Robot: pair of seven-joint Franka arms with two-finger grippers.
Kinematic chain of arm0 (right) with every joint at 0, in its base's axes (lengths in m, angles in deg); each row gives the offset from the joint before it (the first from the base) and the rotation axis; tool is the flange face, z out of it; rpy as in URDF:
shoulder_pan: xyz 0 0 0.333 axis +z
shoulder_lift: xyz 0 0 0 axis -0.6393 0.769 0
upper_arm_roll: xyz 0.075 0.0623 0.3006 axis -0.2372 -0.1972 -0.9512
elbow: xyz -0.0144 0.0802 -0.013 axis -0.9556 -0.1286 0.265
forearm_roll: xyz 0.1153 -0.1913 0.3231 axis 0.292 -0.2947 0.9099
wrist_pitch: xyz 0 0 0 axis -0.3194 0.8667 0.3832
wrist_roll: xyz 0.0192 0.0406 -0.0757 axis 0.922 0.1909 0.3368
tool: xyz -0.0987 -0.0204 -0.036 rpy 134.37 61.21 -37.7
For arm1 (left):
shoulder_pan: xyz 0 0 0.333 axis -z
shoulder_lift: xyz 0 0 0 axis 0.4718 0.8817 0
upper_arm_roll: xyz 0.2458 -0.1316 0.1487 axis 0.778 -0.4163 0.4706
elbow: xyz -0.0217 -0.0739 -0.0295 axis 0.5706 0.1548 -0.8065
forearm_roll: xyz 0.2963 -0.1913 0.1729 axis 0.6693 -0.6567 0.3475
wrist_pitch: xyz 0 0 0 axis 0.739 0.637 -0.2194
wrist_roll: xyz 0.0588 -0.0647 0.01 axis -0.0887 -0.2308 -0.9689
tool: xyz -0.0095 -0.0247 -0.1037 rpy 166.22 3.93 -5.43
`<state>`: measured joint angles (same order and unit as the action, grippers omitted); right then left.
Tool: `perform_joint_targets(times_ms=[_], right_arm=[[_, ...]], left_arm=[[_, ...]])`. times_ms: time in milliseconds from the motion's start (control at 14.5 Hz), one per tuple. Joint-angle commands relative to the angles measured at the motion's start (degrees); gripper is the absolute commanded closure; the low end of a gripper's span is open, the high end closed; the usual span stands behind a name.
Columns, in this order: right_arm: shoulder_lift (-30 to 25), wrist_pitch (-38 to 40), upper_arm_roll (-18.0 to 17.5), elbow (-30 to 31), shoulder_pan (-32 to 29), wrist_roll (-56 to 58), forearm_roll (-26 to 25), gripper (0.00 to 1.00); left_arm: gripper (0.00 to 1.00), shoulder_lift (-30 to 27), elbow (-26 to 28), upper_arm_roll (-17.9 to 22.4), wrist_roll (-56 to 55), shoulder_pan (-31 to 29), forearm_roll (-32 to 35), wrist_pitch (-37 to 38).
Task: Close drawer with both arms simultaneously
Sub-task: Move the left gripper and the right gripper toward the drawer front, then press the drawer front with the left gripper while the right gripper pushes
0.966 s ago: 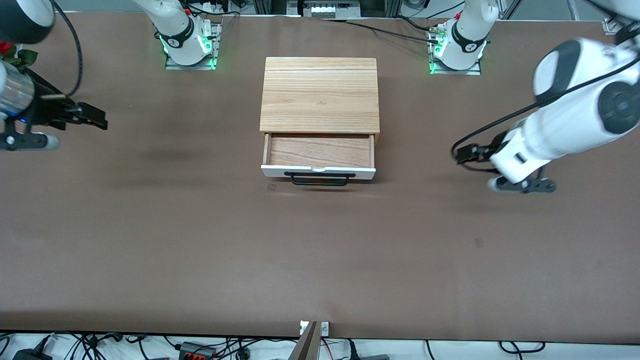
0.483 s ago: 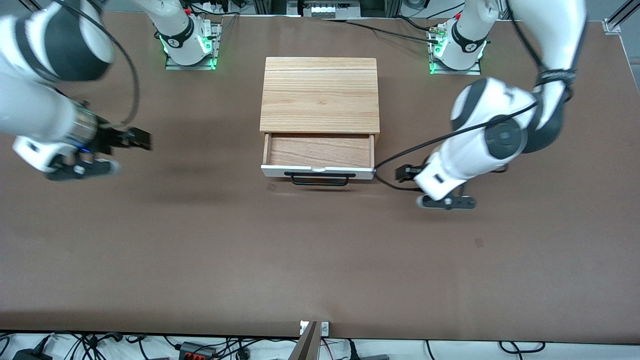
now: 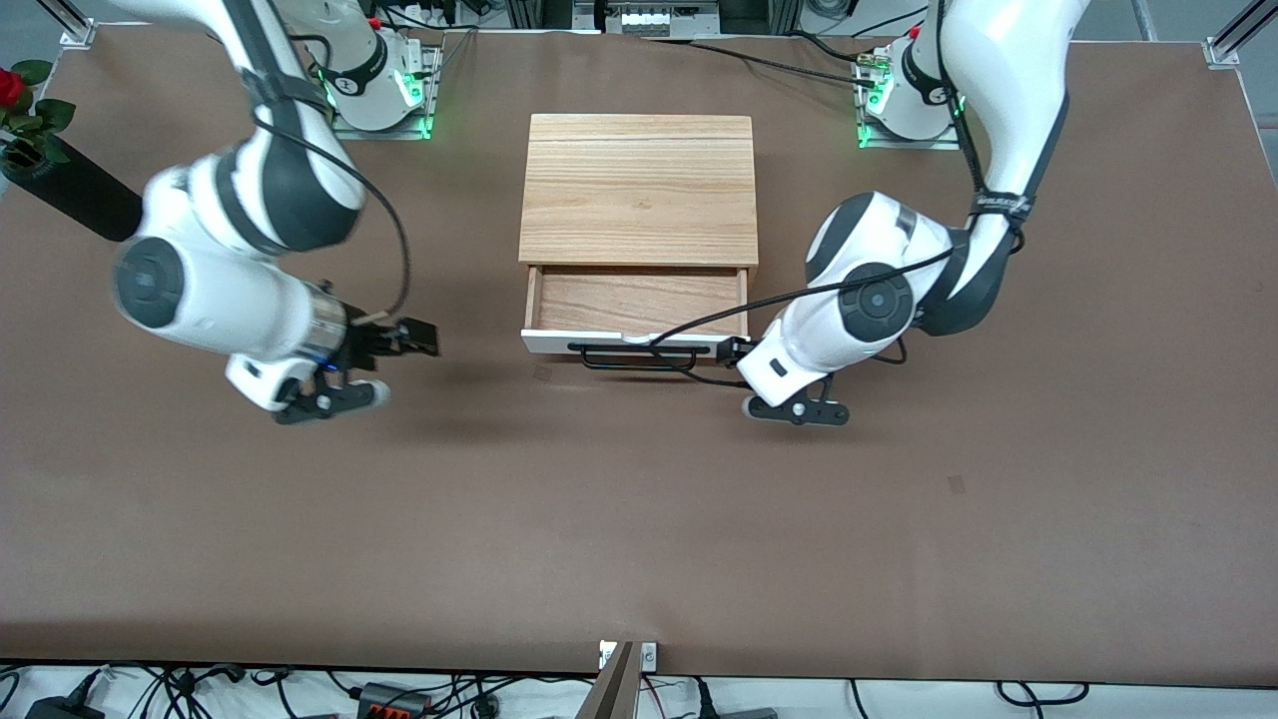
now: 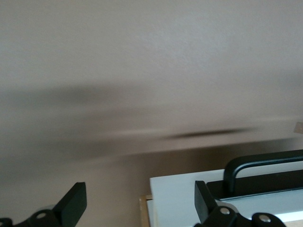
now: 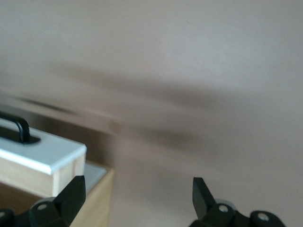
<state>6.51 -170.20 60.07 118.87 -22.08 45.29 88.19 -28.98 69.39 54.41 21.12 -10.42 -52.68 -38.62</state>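
The drawer stands pulled out of the cabinet, empty, with its white front panel and black bar handle facing the front camera. My left gripper is open, low by the panel's corner at the left arm's end; the left wrist view shows it with the panel and handle close by. My right gripper is open and empty, apart from the drawer toward the right arm's end. The right wrist view shows it with the panel's corner to one side.
The light-oak cabinet stands at the table's middle, between the two arm bases. A black cylindrical vase with a red rose stands at the right arm's end of the table. Bare brown table lies in front of the drawer.
Both arms have swung in from the table's ends toward the drawer. The left gripper has reached the panel's corner. The drawer has not moved.
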Motion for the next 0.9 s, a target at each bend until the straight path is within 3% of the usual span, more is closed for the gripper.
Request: perform_joint_targets(times_ms=[0, 345, 828], right_arm=[[3.46, -8.19, 0.36, 0.85, 3.52, -0.44, 4.22, 0.00], [7.51, -15.50, -0.08, 2.44, 7.56, -0.44, 16.26, 0.00], [6.99, -14.20, -0.25, 5.34, 9.50, -0.35, 16.54, 0.00]], left_arm=[[0.00, 1.86, -2.11, 0.41, -0.26, 0.37, -2.26, 0.82], [0.00, 2.12, -2.11, 0.41, -0.26, 0.72, -2.08, 0.82], [0.00, 1.86, -1.32, 0.14, -0.26, 1.61, -2.43, 1.00]])
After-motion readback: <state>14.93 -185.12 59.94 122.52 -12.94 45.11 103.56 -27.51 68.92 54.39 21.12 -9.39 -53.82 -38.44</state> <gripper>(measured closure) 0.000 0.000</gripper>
